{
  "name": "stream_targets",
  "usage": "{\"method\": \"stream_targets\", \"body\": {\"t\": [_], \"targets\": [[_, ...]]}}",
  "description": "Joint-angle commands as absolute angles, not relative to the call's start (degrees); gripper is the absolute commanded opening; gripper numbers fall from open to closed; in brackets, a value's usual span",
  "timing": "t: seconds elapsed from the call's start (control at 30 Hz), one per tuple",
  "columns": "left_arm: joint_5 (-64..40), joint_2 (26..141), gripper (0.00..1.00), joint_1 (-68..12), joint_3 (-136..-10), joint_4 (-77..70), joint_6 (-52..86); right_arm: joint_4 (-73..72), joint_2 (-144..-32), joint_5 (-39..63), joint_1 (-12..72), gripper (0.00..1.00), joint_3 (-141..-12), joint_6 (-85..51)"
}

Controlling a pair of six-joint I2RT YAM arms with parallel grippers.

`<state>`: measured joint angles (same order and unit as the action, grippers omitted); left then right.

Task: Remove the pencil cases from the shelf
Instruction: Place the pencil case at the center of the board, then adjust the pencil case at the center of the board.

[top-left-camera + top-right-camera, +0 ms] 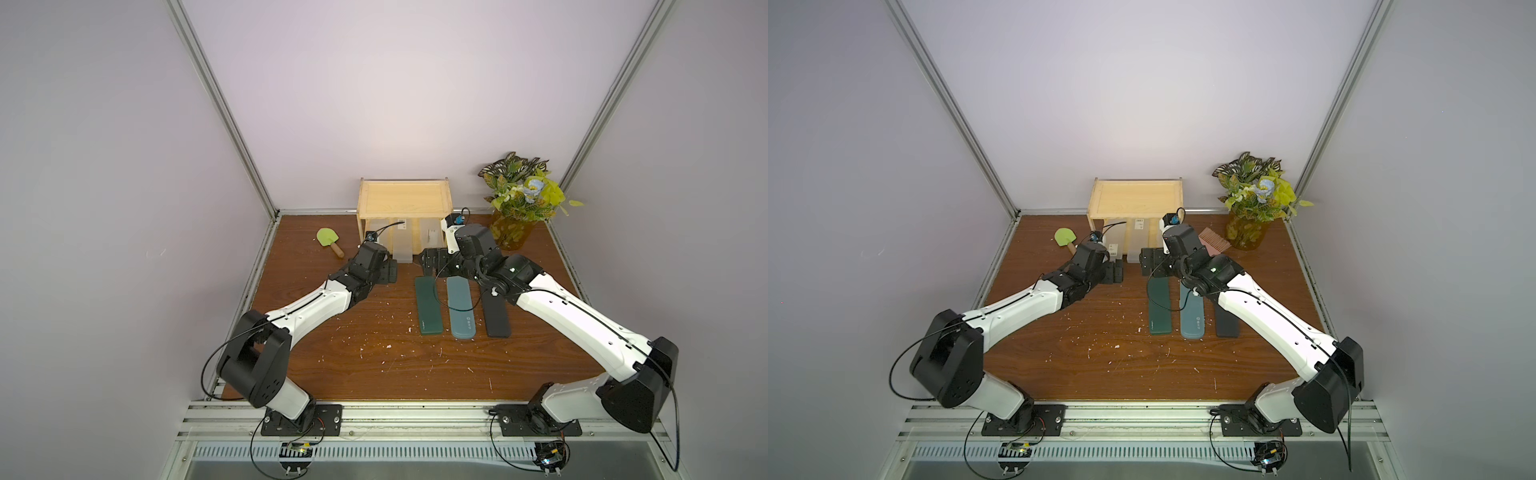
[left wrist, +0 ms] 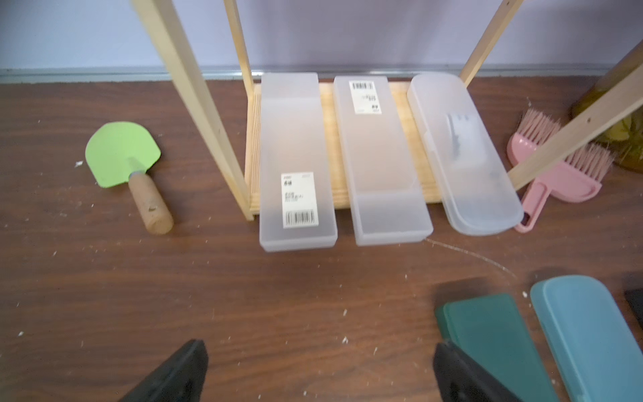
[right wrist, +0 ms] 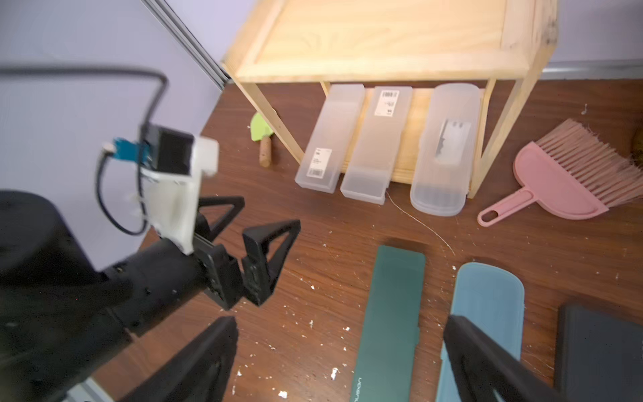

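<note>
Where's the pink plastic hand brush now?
In a top view, the pink hand brush lies on the table just right of the light wooden shelf, between it and the amber plant vase.

At the centre of both top views, the upper tray of the shelf point(image 1: 404, 198) hides the far ends of the frosted cases point(image 1: 401, 247) from you. Right of centre, the right arm point(image 1: 582, 316) covers the far ends of the teal case point(image 1: 462, 316) and black case point(image 1: 497, 322). In a top view only the bristles of the pink hand brush point(image 1: 1214, 242) show past it. The left wrist view gives you only a sliver of the black case and the fingertips of the left claw point(image 2: 318, 351). In the right wrist view the left arm point(image 3: 52, 278) is blurred, and the right claw point(image 3: 339, 327) is blurred and cut off. The print on the barcode labels point(image 2: 300, 200) is too small to read.
</note>
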<state>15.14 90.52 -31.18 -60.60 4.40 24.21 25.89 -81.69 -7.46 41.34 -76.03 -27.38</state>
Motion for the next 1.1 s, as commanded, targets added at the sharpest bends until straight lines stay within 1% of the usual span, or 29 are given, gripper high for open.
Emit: {"method": "stream_targets", "body": {"t": [0.0, 0.17, 0.37, 0.63, 0.8, 1.07], "targets": [[17.9, 92.83, 1.0, -31.56, -62.96, 5.76, 26.0, 26.13, -84.93, -5.55, 40.62, 0.99, -69.77, -26.08], [19.42, 95.79, 1.0, -31.49, -63.97, 4.44, 25.48, 21.58, -86.0, -2.27, 40.57, 0.99, -63.42, -29.26], [20.42, 102.67, 1.0, -30.99, -70.33, 7.96, 24.55, 19.44, -90.31, -1.24, 41.25, 0.99, -61.61, -30.8], [19.85, 106.08, 1.0, -28.85, -72.08, 7.75, 23.82, 20.1, -96.8, -1.27, 42.32, 0.99, -63.64, -31.77], [19.11, 106.0, 1.0, -28.44, -71.72, 7.58, 23.15, 23.62, -100.29, -3.89, 42.64, 0.99, -66.33, -32.78], [18.03, 105.65, 1.0, -28.08, -69.55, 5.65, 21.81, 25.91, -102.58, -5.76, 43.75, 0.98, -69.48, -35.27]]}}
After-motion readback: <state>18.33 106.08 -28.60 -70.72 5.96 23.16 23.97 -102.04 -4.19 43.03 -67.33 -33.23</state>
